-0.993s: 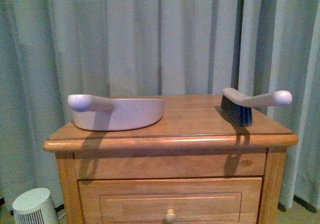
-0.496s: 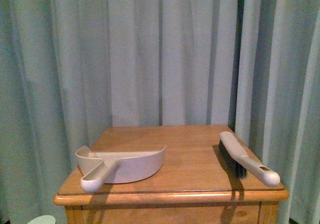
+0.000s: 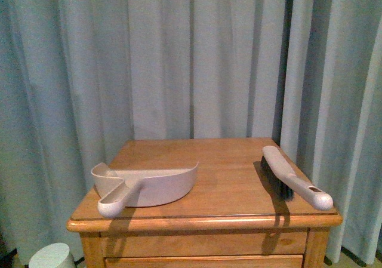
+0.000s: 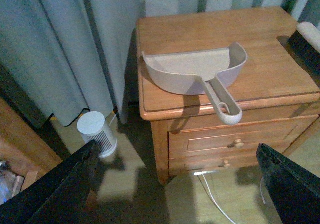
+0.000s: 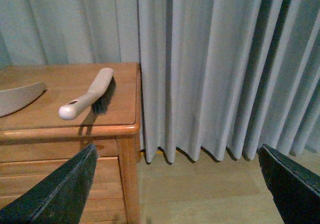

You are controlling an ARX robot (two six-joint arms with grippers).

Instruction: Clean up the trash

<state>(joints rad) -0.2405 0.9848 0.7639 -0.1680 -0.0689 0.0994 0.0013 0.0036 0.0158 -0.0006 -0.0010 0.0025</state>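
At the left gripper [image 4: 176, 148], dark fingers [image 4: 47, 194] spread wide, with nothing between them. Same at the right gripper [image 5: 177, 148]: fingers [image 5: 292, 184] far apart, gripping nothing. Neither one touching the wooden table [image 3: 203, 223] or anything on it.

On the tabletop, toward the front-left corner, a beige dustpan [image 3: 152, 187], flat on its base, open mouth toward the back edge, handle reaching out past the front edge. Along the right edge, a brush [image 3: 289, 177], dark bristles down, head toward the back, pale handle ending just short of the front-right corner. Well apart, these two.

Behind the back edge and down both sides, a grey-blue curtain [image 3: 179, 59] in long folds. On the floor off the left edge, a small white cylinder [image 4: 96, 133] with a slotted side. Below the front edge, a drawer front [image 4: 280, 129] with a round knob [image 4: 235, 143], and on the floor beneath, a white cable [image 4: 215, 201].

As for the trash: seen in no view, so no telling where.
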